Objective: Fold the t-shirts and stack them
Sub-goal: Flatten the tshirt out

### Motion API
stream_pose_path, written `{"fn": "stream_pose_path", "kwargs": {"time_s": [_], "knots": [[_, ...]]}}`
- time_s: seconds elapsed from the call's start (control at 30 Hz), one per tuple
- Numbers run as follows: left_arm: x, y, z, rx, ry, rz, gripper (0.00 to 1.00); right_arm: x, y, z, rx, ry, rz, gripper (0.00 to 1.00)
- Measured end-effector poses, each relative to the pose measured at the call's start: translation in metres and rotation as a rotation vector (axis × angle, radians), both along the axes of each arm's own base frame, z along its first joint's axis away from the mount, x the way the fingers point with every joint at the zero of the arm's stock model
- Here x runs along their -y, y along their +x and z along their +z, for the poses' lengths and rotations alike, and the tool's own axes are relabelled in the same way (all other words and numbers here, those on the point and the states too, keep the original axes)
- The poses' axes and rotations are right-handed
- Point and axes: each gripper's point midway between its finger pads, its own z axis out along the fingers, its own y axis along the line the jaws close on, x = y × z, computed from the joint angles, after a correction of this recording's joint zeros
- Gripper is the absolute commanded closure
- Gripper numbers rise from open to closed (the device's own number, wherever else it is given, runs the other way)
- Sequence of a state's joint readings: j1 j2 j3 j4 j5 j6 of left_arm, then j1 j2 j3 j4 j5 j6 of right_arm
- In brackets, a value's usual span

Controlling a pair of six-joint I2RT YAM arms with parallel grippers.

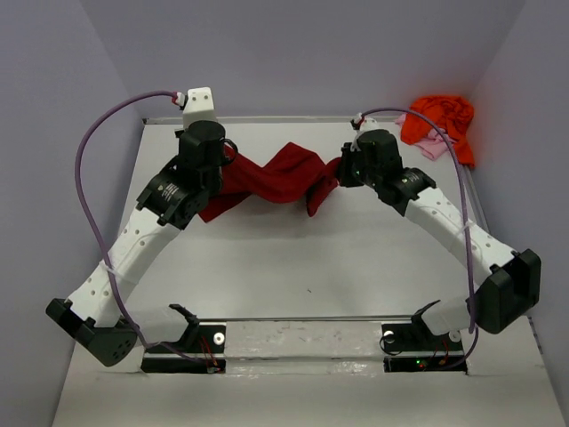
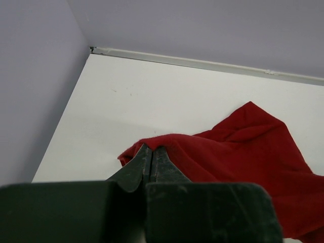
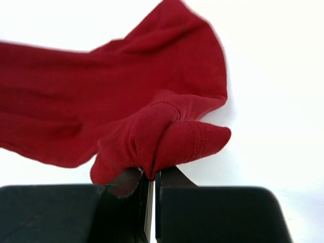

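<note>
Surface: white table point(image 1: 293, 267), grey walls.
Crimson t-shirt point(image 1: 276, 178): twisted, strung between both grippers.
Left gripper point(image 2: 152, 154): pinching one cloth edge.
Right gripper point(image 3: 152, 177): clamped on a bunched hem.
Orange t-shirt point(image 1: 440, 116), pink t-shirt point(image 1: 433, 147): heaped in the far right corner.
Risk: the shallow left pinch may slip under tension; the twist would spoil the fold.

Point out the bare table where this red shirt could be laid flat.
Widest bare stretch: the table between the held red shirt and the arm bases. Crowded: the far right corner, where the orange shirt and pink shirt lie bunched.
</note>
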State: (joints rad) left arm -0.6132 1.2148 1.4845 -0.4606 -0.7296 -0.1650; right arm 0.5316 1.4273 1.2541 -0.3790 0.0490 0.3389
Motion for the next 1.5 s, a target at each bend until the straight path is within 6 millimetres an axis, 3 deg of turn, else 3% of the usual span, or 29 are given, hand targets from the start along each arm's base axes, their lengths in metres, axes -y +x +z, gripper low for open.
{"fn": "stream_pose_path", "kwargs": {"time_s": [0.07,0.17,0.33,0.47,0.9,1.07,1.33,1.37,1.47,1.5], "knots": [[-0.001,-0.001,0.002,0.004,-0.003,0.000,1.00,0.013,0.002,0.030,0.068,-0.025,-0.044,1.00],[-0.002,-0.002,0.003,0.009,-0.005,0.000,1.00,0.028,0.003,0.044,0.103,-0.070,-0.093,1.00],[-0.004,-0.005,0.005,0.014,-0.006,-0.001,1.00,0.052,0.000,0.034,0.079,-0.186,-0.155,1.00],[-0.005,-0.007,0.001,0.011,-0.002,-0.001,1.00,0.060,-0.002,0.025,0.057,-0.239,-0.165,1.00],[-0.001,-0.006,-0.004,0.003,-0.003,-0.020,1.00,0.068,0.013,-0.067,-0.126,-0.472,-0.158,1.00],[0.000,-0.005,-0.014,-0.015,0.013,-0.025,1.00,0.073,0.020,-0.105,-0.201,-0.570,-0.162,1.00],[0.006,-0.001,-0.020,-0.031,0.017,-0.045,1.00,0.063,0.037,-0.151,-0.287,-0.638,-0.136,1.00],[0.006,-0.001,-0.020,-0.033,0.018,-0.047,1.00,0.061,0.040,-0.159,-0.301,-0.646,-0.130,0.97],[0.007,-0.001,-0.021,-0.035,0.018,-0.050,1.00,0.056,0.043,-0.180,-0.338,-0.659,-0.112,0.60],[0.007,-0.001,-0.020,-0.034,0.017,-0.051,1.00,0.055,0.043,-0.186,-0.350,-0.663,-0.103,0.56]]}}
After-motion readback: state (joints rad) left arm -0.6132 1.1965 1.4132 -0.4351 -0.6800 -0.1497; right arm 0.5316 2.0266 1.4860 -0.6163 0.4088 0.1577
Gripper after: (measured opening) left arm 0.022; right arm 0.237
